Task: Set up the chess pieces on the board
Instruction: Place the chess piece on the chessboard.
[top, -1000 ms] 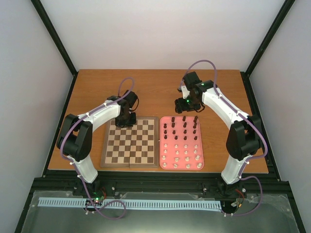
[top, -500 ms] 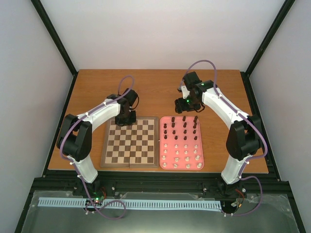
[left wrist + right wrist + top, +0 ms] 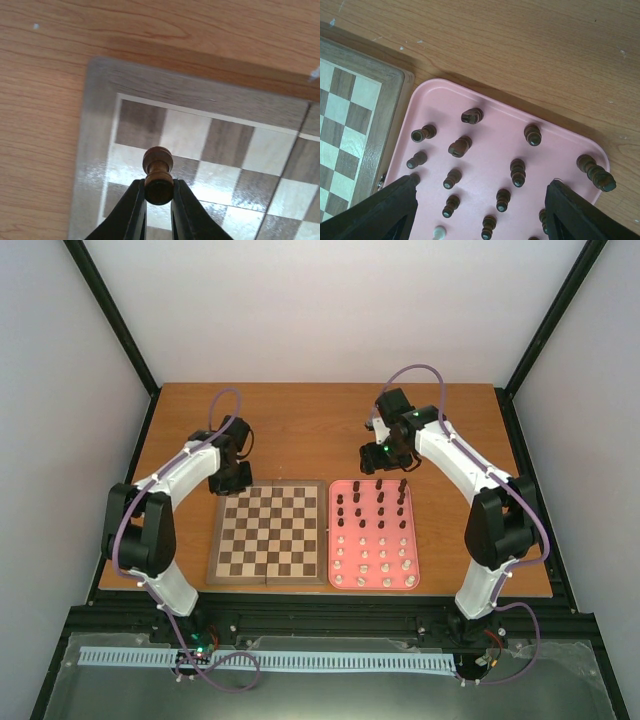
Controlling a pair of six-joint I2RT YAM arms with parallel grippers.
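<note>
The left gripper point(image 3: 159, 189) pinches 1 dark brown piece point(image 3: 158, 170) by its head, its 2 fingers point(image 3: 136, 210) pressed against either side; the piece has a rounded head and a narrow neck, and its base points away from the wrist camera. Behind it lies the far left corner of the board point(image 3: 95, 125), with the wide brown border and the first rows of light and dark squares; whether the piece touches the board cannot be told. In the top view the left gripper point(image 3: 232, 480) sits at that same far left corner of the board point(image 3: 215, 540), on the wooden table point(image 3: 310, 430).

The right gripper point(image 3: 481, 200) is spread wide, its 2 fingers point(image 3: 385, 210) at the lower corners of its wrist view; it hangs over the far end of the pink tray point(image 3: 440, 100), which lies just beside the board's right edge. The other dark pieces point(image 3: 380, 498) stand in rows on the far half of the tray point(image 3: 416, 550); the cream pieces point(image 3: 383, 565) fill the near half.
</note>
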